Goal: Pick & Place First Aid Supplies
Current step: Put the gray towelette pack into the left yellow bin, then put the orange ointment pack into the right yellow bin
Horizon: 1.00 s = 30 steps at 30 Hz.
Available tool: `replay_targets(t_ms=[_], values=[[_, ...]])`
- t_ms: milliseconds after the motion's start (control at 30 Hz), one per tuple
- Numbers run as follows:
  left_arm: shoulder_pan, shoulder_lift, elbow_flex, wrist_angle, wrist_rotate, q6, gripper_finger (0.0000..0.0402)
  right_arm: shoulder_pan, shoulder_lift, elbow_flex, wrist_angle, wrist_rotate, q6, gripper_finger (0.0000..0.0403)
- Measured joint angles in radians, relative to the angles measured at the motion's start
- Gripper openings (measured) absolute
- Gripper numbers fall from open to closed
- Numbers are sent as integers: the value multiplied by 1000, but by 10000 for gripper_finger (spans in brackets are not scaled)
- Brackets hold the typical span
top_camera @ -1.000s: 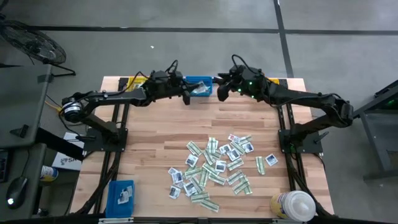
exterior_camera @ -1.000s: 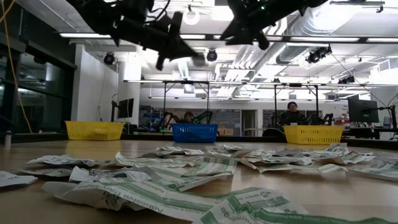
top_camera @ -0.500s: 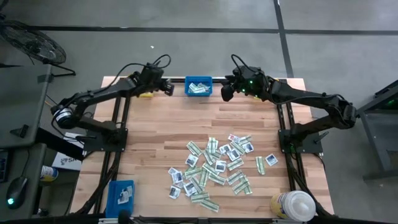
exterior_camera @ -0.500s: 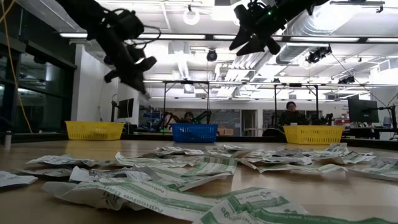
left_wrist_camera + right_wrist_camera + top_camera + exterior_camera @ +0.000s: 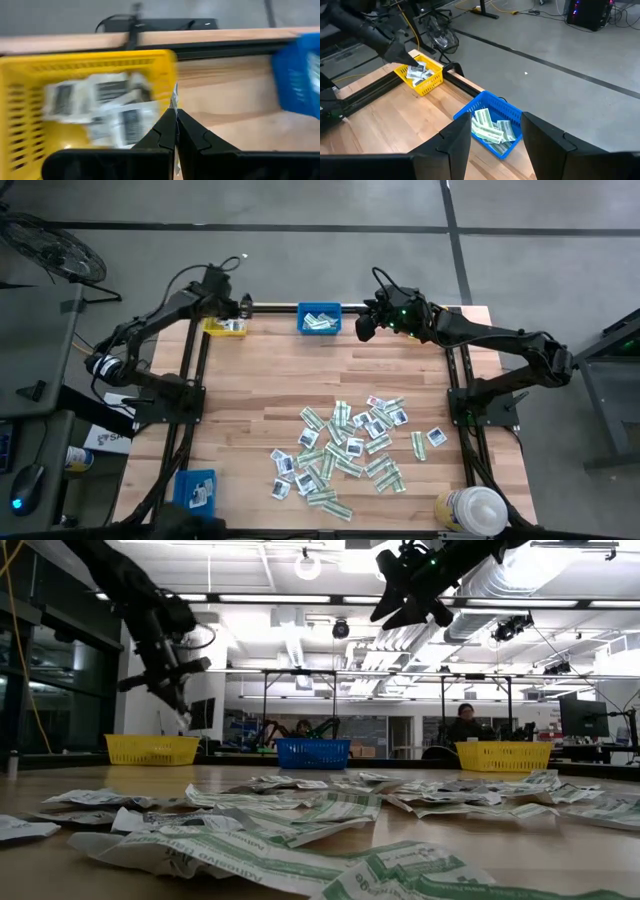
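Left pincer [image 5: 236,307]: upper left of the high view, over the small yellow plastic bin [image 5: 224,327]; fingers pressed together on a thin white paper packet [image 5: 174,99].
Right pincer [image 5: 362,328]: upper centre-right, just right of the small blue plastic bin [image 5: 319,319]; fingers apart, holding nothing.
Flat green-and-white and white paper packets [image 5: 348,444]: heaped lower centre of the wooden worktop [image 5: 270,380]; more lie in both bins.
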Motion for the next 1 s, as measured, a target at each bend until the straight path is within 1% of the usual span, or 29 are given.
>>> replay_targets(t_ms=[100,167,233,367,467,700,800,1000], values=[[72,18,-1,3,71,0,0,0,0,0,0,0,0,165],[90,17,0,24,107,-13,0,0,0,0,0,1,0,165],[90,19,0,32,107,-37,0,0,0,0,0,8,0,165],[76,29,0,53,67,-98,0,0,0,0,0,12,0,165],[77,35,0,48,57,-123,0,0,0,0,0,11,0,165],[76,38,0,51,41,-138,2,0,0,0,-19,4,0,165],[70,38,0,50,37,-136,16,0,0,0,-29,-1,0,165],[70,38,0,47,36,-123,81,0,0,0,-49,-4,0,165]])
